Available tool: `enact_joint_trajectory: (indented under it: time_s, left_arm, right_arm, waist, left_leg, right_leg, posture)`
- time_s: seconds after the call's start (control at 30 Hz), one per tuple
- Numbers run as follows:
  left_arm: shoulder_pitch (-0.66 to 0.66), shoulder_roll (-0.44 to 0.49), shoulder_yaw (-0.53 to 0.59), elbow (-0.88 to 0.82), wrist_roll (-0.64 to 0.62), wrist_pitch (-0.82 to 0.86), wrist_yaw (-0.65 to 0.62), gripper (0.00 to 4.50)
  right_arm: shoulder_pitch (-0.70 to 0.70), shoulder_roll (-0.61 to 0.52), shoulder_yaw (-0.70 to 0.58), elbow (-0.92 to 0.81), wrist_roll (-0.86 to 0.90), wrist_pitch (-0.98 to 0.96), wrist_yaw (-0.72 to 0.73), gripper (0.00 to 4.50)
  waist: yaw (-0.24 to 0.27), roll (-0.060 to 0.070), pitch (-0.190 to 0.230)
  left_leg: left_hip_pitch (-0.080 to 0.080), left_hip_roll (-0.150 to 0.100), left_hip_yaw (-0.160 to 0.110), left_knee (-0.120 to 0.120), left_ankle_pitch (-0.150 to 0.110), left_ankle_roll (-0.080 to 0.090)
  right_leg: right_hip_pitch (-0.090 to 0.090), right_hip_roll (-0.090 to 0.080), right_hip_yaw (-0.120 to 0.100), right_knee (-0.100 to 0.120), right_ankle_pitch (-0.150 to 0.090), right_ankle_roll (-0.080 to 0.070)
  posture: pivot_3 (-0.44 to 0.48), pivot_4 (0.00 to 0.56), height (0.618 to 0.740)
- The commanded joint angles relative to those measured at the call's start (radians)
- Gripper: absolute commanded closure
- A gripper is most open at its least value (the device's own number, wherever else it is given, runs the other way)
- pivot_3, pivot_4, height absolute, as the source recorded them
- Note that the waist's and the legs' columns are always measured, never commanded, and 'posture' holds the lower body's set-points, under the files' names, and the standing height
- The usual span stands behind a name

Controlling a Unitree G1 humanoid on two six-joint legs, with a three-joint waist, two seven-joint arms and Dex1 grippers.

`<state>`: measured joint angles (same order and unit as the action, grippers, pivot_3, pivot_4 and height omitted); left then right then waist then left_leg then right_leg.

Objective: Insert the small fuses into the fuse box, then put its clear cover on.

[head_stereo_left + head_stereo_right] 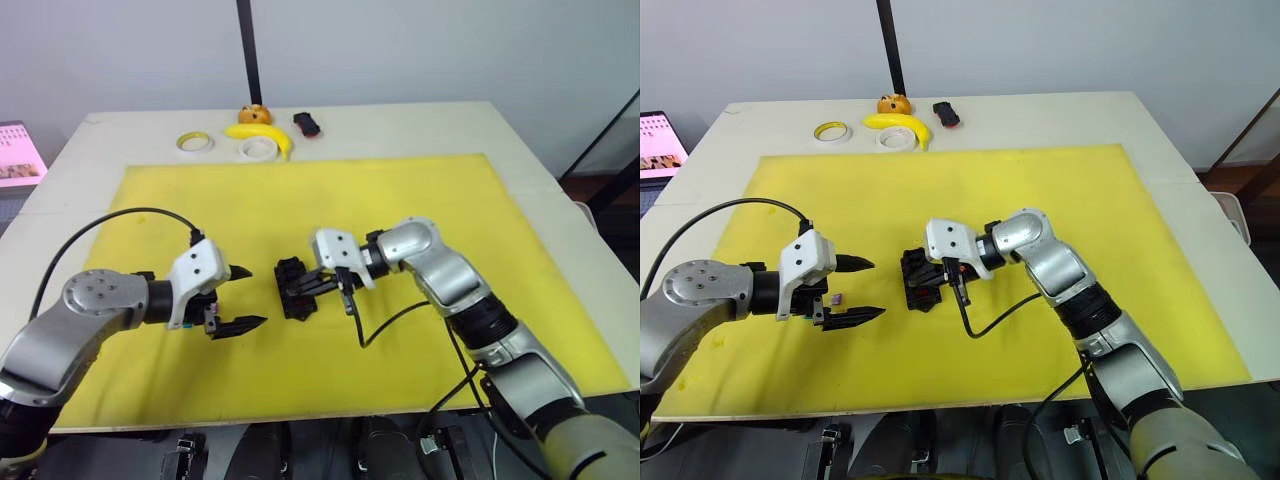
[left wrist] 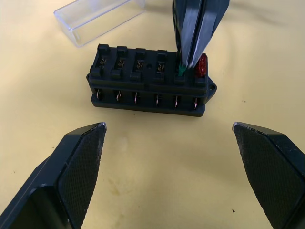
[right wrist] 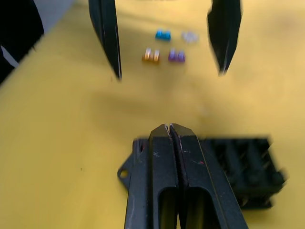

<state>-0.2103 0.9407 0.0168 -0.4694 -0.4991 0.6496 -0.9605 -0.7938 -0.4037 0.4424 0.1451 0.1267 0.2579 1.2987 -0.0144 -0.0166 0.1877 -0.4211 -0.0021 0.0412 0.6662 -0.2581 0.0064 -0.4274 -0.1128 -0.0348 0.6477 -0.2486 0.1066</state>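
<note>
Left wrist view shows the small black rectangular plastic fuse box (image 2: 150, 81) lying on the yellow mat (image 2: 157, 171) that covers the bench. The right hand (image 2: 187, 67) comes down onto one end of the fuse box, its two black fingers pressed together on a tiny green plastic fuse (image 2: 181, 71) at the second slot from that end. A tiny red plastic fuse (image 2: 201, 67) is seated in the end slot just beside it. The other slots stand bare. The transparent rectangular plastic cover (image 2: 97, 19) lies just behind the fuse box, apart from it. The left hand (image 1: 240, 297) hangs near the fuse box on its other side, its fingers spread wide and holding nothing. Under that hand, the blue-teal (image 3: 163, 35), grey (image 3: 189, 36), yellow (image 3: 150, 55) and purple (image 3: 177, 56) fuses lie together on the mat.
</note>
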Motion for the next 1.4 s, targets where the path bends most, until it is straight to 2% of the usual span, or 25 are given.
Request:
enact_joint_trajectory:
  time_s: [0.03, 0.2, 0.43, 0.57, 0.63, 0.73, 0.83, 0.97, 1.07, 1.17, 1.3, 1.4]
  left_arm:
    - [-0.006, 0.003, 0.015, -0.014, 0.004, -0.009, -0.001, 0.00]
    - [-0.005, 0.002, 0.016, -0.015, 0.006, -0.008, 0.000, 0.00]
    - [0.000, 0.005, 0.025, -0.013, 0.006, -0.011, -0.005, 0.00]
    - [0.002, 0.004, 0.078, -0.012, -0.020, -0.021, -0.011, 0.00]
    - [0.011, 0.002, 0.103, -0.010, -0.027, -0.036, -0.016, 0.00]
    - [0.034, 0.020, 0.153, -0.008, -0.036, -0.027, -0.025, 0.00]
    - [0.064, 0.063, 0.241, 0.018, -0.060, 0.000, -0.060, 0.00]
    - [0.157, 0.134, 0.365, 0.049, -0.074, 0.010, -0.131, 0.00]
    - [0.239, 0.170, 0.512, 0.087, -0.113, 0.092, -0.171, 0.00]
    - [0.303, 0.184, 0.628, 0.108, -0.142, 0.147, -0.211, 0.00]
    - [0.423, 0.193, 0.706, 0.140, -0.073, 0.092, -0.273, 0.00]
    - [0.455, 0.197, 0.708, 0.173, -0.055, 0.064, -0.295, 0.00]
  right_arm:
    - [0.008, 0.007, 0.038, 0.074, -0.068, -0.072, -0.018, 4.46]
    - [0.001, 0.008, 0.032, 0.086, -0.071, -0.092, -0.012, 4.46]
    - [-0.041, 0.004, -0.024, 0.004, -0.015, -0.027, -0.008, 4.46]
    - [-0.077, 0.008, -0.164, -0.122, 0.123, 0.141, -0.060, 4.46]
    - [-0.072, -0.023, -0.178, -0.152, 0.124, 0.147, -0.058, 4.46]
    - [-0.052, -0.090, -0.190, -0.179, 0.038, 0.028, -0.100, 4.46]
    - [-0.045, -0.206, -0.211, -0.179, 0.087, 0.079, 0.012, 4.46]
    - [-0.018, -0.322, -0.276, -0.184, 0.140, 0.116, 0.067, 4.46]
    - [0.017, -0.404, -0.339, -0.161, 0.150, 0.138, 0.059, 3.59]
    - [0.061, -0.471, -0.377, -0.142, 0.143, 0.114, 0.060, 2.07]
    - [0.093, -0.533, -0.415, -0.131, 0.152, 0.101, 0.069, 0.05]
    - [0.094, -0.544, -0.422, -0.123, 0.154, 0.099, 0.066, 0.05]
  waist:
    - [0.000, 0.000, 0.000]
    - [0.000, 0.000, 0.000]
    - [0.000, 0.000, 0.000]
    - [0.001, 0.000, 0.000]
    - [0.001, 0.000, 0.000]
    - [0.002, 0.000, 0.000]
    - [0.002, 0.000, 0.000]
    - [-0.002, 0.000, 0.001]
    - [-0.002, 0.000, 0.001]
    - [0.000, 0.000, 0.001]
    - [0.000, 0.000, 0.001]
    - [0.000, 0.000, 0.001]
  left_leg:
    - [0.001, 0.000, 0.000, 0.000, 0.000, 0.000]
    - [0.005, 0.000, 0.000, 0.000, 0.000, 0.000]
    - [0.007, 0.001, 0.000, 0.000, 0.000, 0.000]
    - [0.006, 0.002, 0.000, 0.000, 0.000, 0.000]
    - [0.006, 0.002, 0.000, 0.000, 0.000, 0.000]
    - [0.006, 0.002, 0.000, 0.000, 0.000, 0.000]
    - [0.006, 0.001, 0.000, 0.000, 0.000, 0.000]
    - [0.006, 0.002, 0.001, -0.001, 0.000, 0.000]
    - [0.006, 0.003, 0.002, -0.002, 0.000, 0.000]
    - [0.006, 0.003, 0.002, -0.002, 0.000, 0.000]
    - [0.006, 0.002, 0.003, -0.002, 0.000, 0.000]
    - [0.006, 0.003, 0.004, -0.002, 0.000, 0.000]
  right_leg:
    - [0.001, 0.000, 0.000, 0.000, 0.000, 0.000]
    - [0.005, 0.000, 0.000, 0.000, 0.000, 0.000]
    - [0.007, 0.000, 0.000, 0.000, 0.000, 0.000]
    - [0.006, 0.000, 0.000, 0.000, 0.000, 0.000]
    - [0.005, 0.000, 0.000, 0.000, 0.000, 0.000]
    - [0.006, 0.000, 0.000, -0.001, 0.000, 0.000]
    - [0.006, -0.001, 0.000, -0.001, 0.000, 0.000]
    - [0.005, -0.001, 0.000, -0.001, 0.000, 0.000]
    - [0.004, -0.001, 0.000, -0.001, 0.000, 0.000]
    - [0.004, -0.001, 0.000, -0.001, 0.000, 0.000]
    - [0.004, -0.002, 0.001, -0.002, 0.000, 0.000]
    - [0.003, -0.002, 0.001, -0.002, -0.002, -0.003]
  posture:
    - [0.000, 0.150, 0.740]
    - [0.000, 0.150, 0.740]
    - [0.000, 0.150, 0.740]
    - [0.000, 0.150, 0.740]
    - [0.000, 0.150, 0.740]
    - [0.000, 0.150, 0.740]
    - [0.000, 0.150, 0.740]
    - [0.000, 0.150, 0.740]
    - [0.000, 0.150, 0.740]
    - [0.000, 0.150, 0.740]
    - [0.000, 0.150, 0.740]
    - [0.000, 0.150, 0.740]
